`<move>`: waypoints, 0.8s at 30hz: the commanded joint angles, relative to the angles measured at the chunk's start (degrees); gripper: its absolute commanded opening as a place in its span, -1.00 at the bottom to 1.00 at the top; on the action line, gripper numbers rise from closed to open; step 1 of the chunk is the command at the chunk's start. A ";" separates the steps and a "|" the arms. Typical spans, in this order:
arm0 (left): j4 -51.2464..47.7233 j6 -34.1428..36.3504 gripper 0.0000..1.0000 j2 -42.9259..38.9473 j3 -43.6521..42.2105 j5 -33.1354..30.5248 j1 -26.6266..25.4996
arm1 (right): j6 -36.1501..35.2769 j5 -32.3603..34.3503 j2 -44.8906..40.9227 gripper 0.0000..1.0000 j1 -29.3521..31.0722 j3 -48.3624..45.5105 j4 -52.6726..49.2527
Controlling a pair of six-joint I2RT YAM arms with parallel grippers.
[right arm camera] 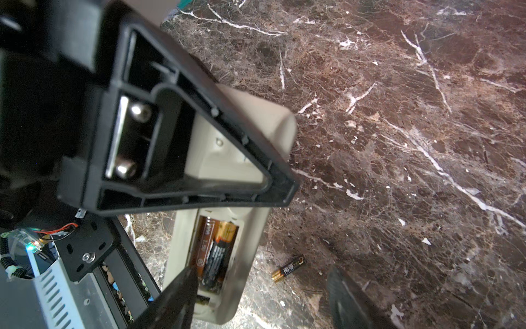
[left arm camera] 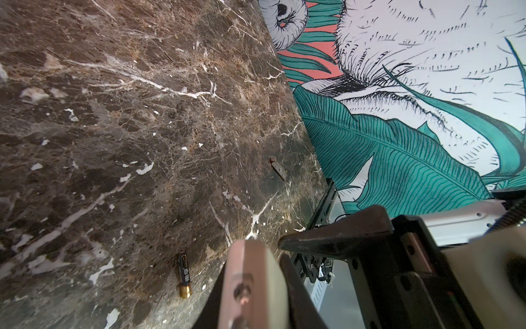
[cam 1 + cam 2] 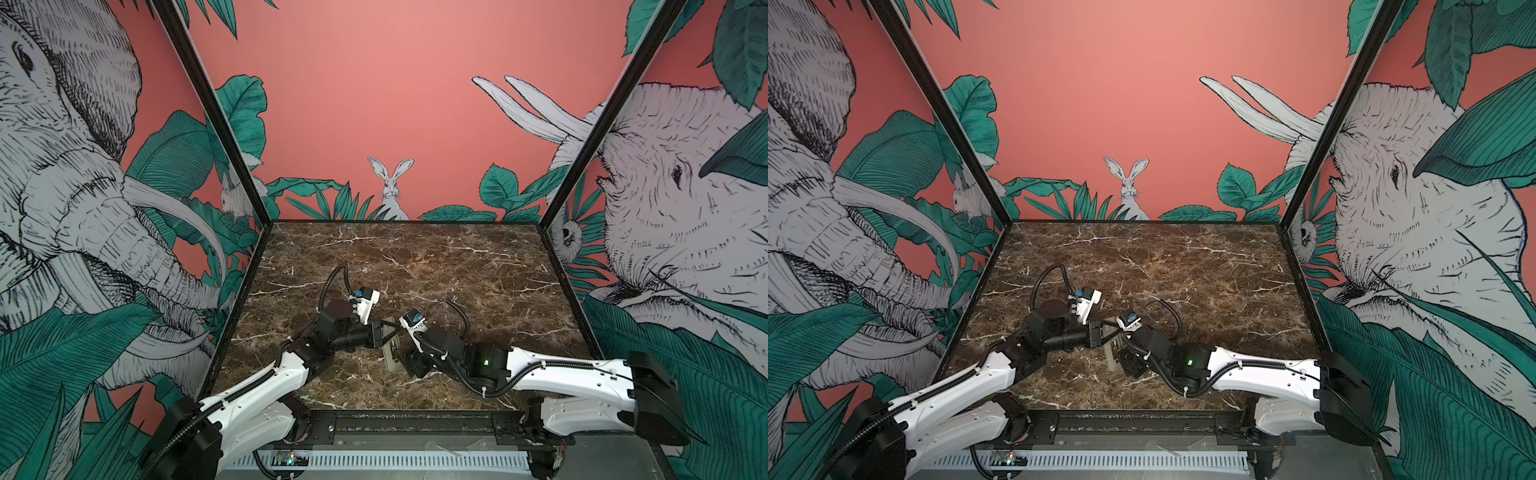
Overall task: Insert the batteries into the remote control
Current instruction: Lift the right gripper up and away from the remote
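In both top views the two arms are meeting low in the middle of the marbled desk (image 3: 415,257), just above the bottom edge of the slab. The left claw (image 3: 385,332) is clenching the upper part of the remote control (image 3: 391,354), which is lying back-up and lengthwise toward the camera; the same beige body is showing in a top view at (image 3: 1111,353).

In the right wrist view the remote control (image 1: 250,228) is running from the centre down to the bottom of the frame, with a black finger of the left claw crossing over it. Its battery bay (image 1: 216,247) is standing uncovered, and two batteries (image 1: 213,250) are sitting inside: one is lying along the bay, the other is slanting across beside it.

The right claw (image 1: 262,293) is standing released, its fingers (image 1: 179,296) spreading apart at the bottom of the frame, one tip over the lower end of the bay and the other out over the desk, gripping nothing.

A loose battery (image 1: 287,267) is lying on the desk just right of the remote; the left wrist view is showing it at lower centre (image 2: 184,275), with a small flat piece (image 2: 277,168) lying well apart, toward mid-frame.
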 commanded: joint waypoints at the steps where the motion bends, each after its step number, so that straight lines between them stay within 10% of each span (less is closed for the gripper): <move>1: 3.01 -0.64 -1.00 -0.08 -0.17 0.75 -0.25 | 0.98 -1.30 0.54 0.39 -0.62 -0.64 3.39; 24: 4.77 -1.63 -1.00 -0.63 -0.51 1.68 -0.23 | 1.12 -1.64 4.68 -0.30 -1.21 -1.00 3.54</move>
